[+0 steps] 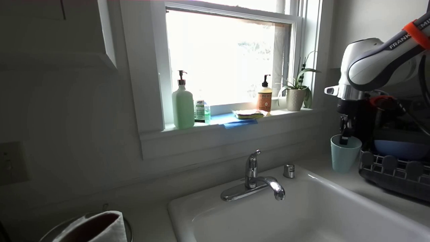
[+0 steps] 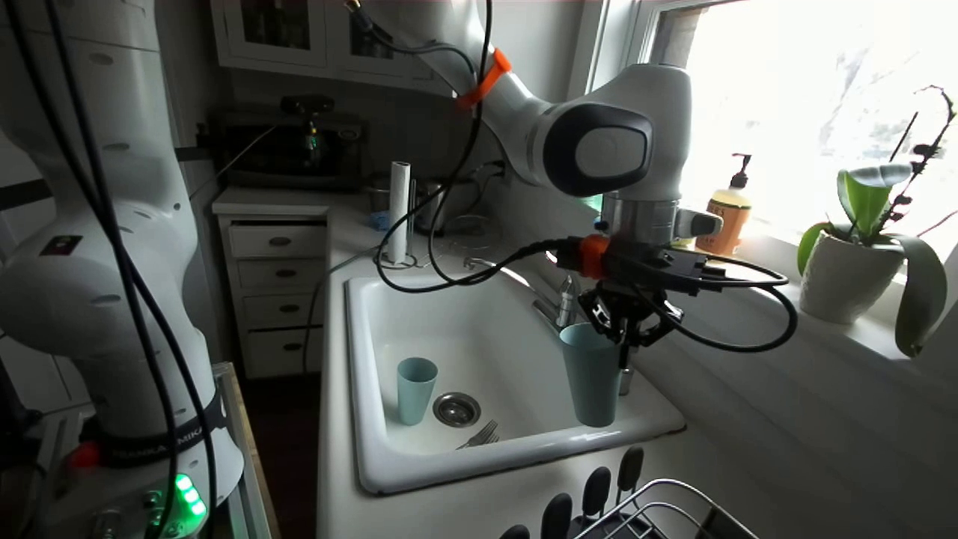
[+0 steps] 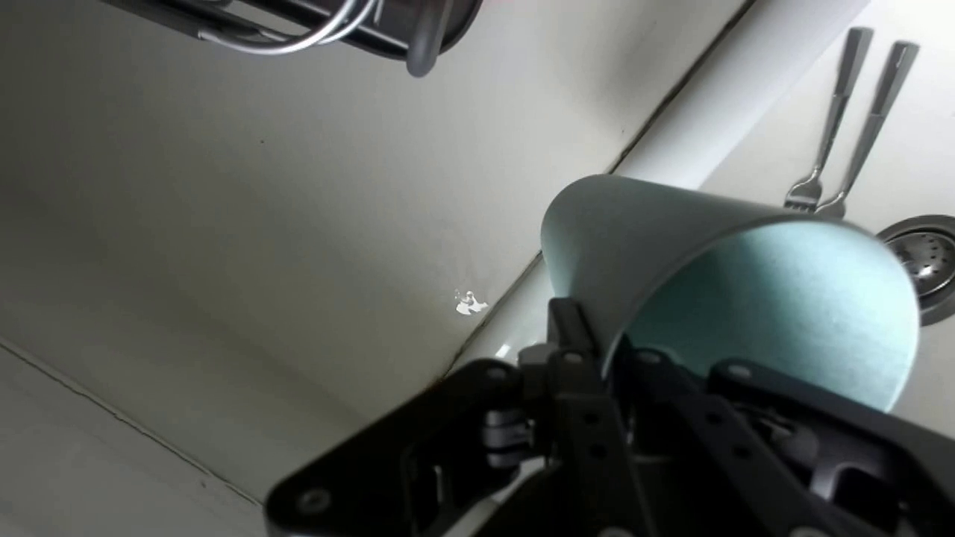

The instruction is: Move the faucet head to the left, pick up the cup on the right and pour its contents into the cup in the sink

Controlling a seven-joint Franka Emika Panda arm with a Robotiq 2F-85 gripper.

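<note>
My gripper [image 3: 600, 339] is shut on the wall of a pale teal cup [image 1: 345, 158], one finger [image 3: 568, 328] outside and the other inside the rim. This cup [image 2: 590, 382] hangs nearly upright in the air near the sink's corner by the faucet; what it contains cannot be made out. A similar teal cup [image 2: 416, 391] stands upright in the white sink [image 2: 367, 389], beside the drain. It does not show in the wrist view. The chrome faucet head [image 1: 273, 185] reaches out over the basin, and in an exterior view the faucet head [image 2: 513, 273] points away from the held cup.
A dish rack [image 1: 396, 169] stands on the counter close to the held cup. Two forks [image 3: 839, 112] lie near the drain [image 2: 456, 409]. Soap bottles [image 1: 183, 104] and a potted plant [image 2: 849, 277] line the windowsill. Loose cables [image 2: 449, 283] loop off the arm above the sink.
</note>
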